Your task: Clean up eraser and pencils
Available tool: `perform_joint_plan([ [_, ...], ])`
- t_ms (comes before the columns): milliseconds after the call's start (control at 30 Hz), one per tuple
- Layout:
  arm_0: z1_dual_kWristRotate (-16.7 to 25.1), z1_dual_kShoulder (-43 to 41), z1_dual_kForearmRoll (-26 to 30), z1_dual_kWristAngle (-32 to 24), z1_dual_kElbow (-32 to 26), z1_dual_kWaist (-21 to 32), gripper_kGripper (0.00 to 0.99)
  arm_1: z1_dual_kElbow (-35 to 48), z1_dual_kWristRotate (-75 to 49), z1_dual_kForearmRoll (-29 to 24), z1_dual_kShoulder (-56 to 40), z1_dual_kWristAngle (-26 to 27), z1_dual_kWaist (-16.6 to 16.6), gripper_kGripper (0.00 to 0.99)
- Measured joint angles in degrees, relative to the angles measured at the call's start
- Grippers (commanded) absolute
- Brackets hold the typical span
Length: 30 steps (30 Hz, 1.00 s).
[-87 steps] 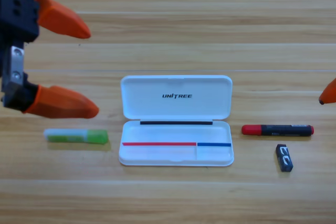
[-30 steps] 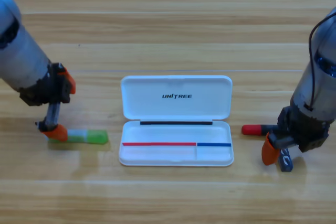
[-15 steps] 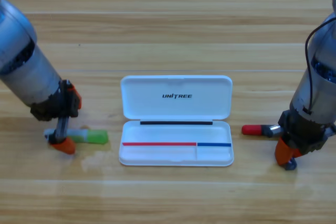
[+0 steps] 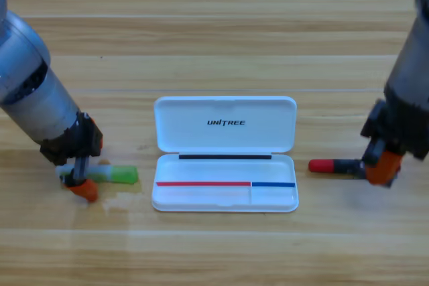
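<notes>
Case (image 4: pixel 224 155) lies open, nothing inside; both hands' grips, left (image 4: pixel 82 182) and right (image 4: pixel 379 169), unclear.

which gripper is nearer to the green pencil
Left. The left gripper is down on the whitish end of the green pencil. The right gripper is far across the white case, at the black-and-red pencil.

- Your green-and-whitish pencil (image 4: pixel 110 175) lies flat and level on the table, left of the white case (image 4: pixel 225 155); its green end points at the case, and its whitish end is partly hidden.
- Your black pencil (image 4: pixel 337 165) lies level to the case's right, red cap toward it, far end covered.
- You cannot see the eraser.
</notes>
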Motion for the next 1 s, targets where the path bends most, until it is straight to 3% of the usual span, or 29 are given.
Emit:
perform_joint_plan([
  [100, 0.4, 0.2, 0.0, 0.0, 0.0, 0.0, 0.589, -4.2, -7.6, 3.1, -0.2, 0.0, 1.8, 0.000],
  [267, 3.1, 0.5, 0.0, 0.0, 0.0, 0.0, 0.219, -6.3, -17.3, 3.9, 1.7, 0.0, 4.6, 0.000],
  [333, 4.2, 0.6, 0.0, 0.0, 0.0, 0.0, 0.000, -8.1, -19.3, 3.9, 3.7, -0.2, 5.7, 0.000],
  [667, 4.4, 0.7, 0.2, 0.2, -0.1, 0.0, 0.000, -17.4, -22.0, 3.9, 14.4, -0.7, 7.7, 0.000],
  [1000, 4.6, -1.9, 10.4, 0.3, -6.0, 0.1, 0.000, -22.3, -22.1, 3.9, 20.0, -2.4, 8.0, 0.000],
])
